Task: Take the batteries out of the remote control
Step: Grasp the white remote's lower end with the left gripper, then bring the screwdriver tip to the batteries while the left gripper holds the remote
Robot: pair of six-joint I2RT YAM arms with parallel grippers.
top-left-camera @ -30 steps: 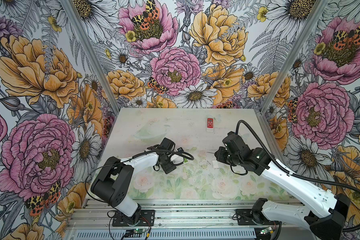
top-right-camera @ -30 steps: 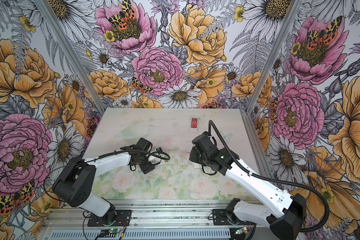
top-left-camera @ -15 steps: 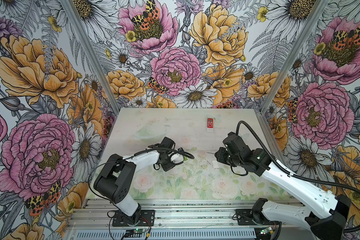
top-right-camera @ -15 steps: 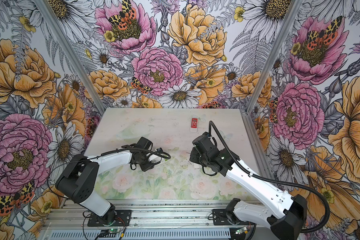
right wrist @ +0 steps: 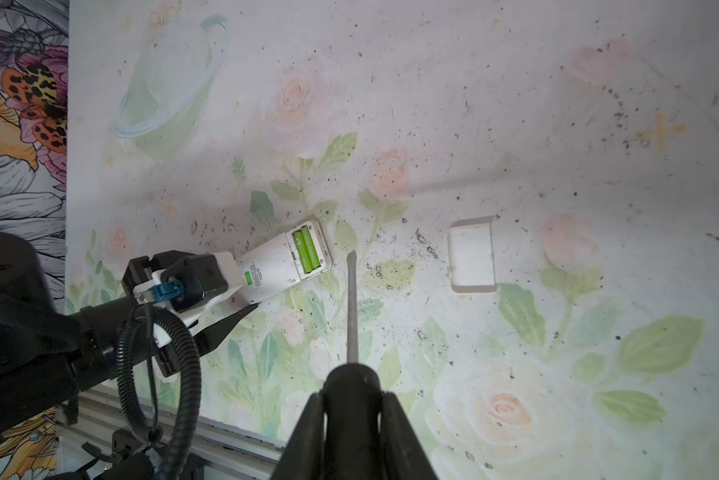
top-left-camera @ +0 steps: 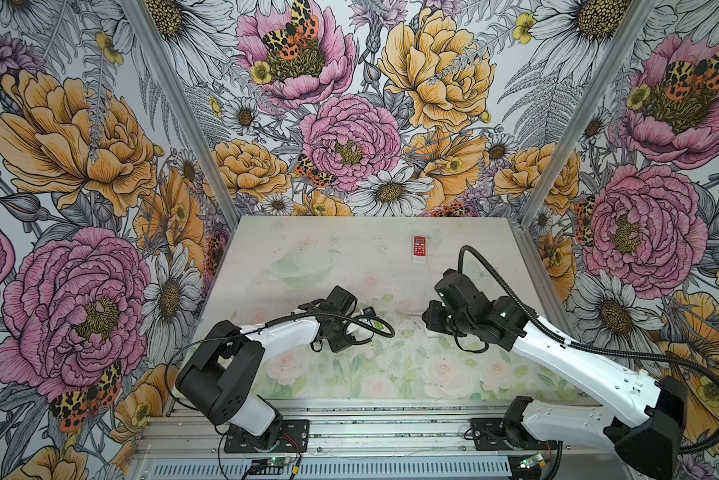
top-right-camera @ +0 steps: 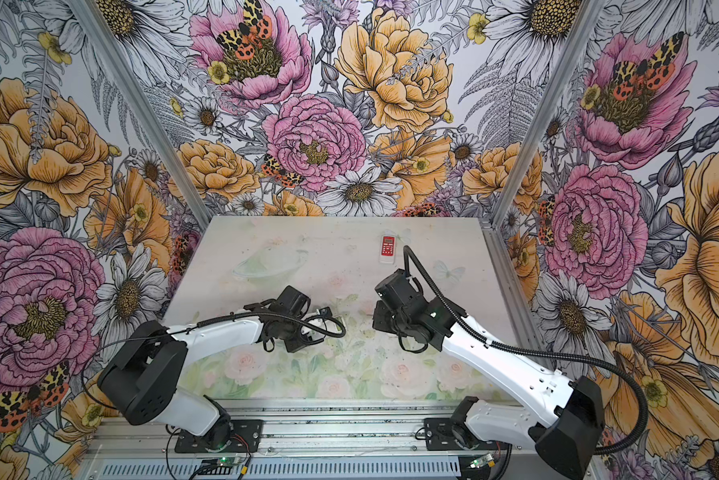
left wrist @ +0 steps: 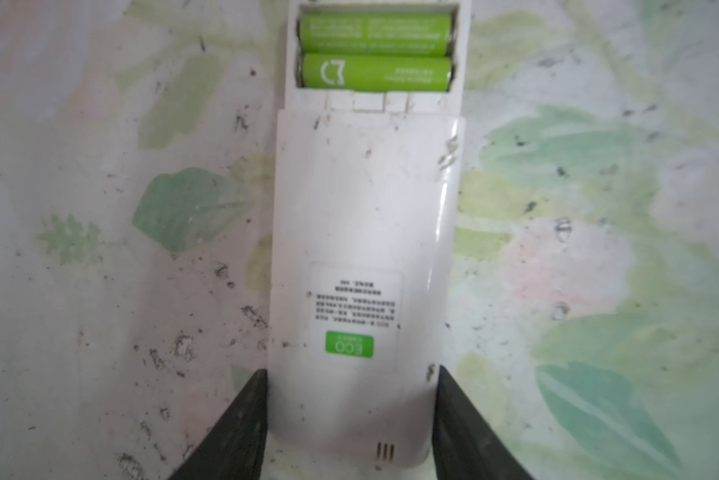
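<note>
- A small red handset (top-left-camera: 419, 248) lies at the far side of the flowered table (top-left-camera: 453, 374), right of the middle.
- A bowl-like shape is printed on the table far and left of the middle, well apart from the handset.
- A screwdriver (right wrist: 352, 307) has its flat tip seemingly just above the tabletop.
- A white cover (right wrist: 472, 255) lies alone, right of the screwdriver's tip.

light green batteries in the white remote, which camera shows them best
The left wrist view: the two light green cylindrical batteries sit close up in the open compartment of the white plastic remote. The right wrist view shows them small. In both top views they cannot be made out.
</note>
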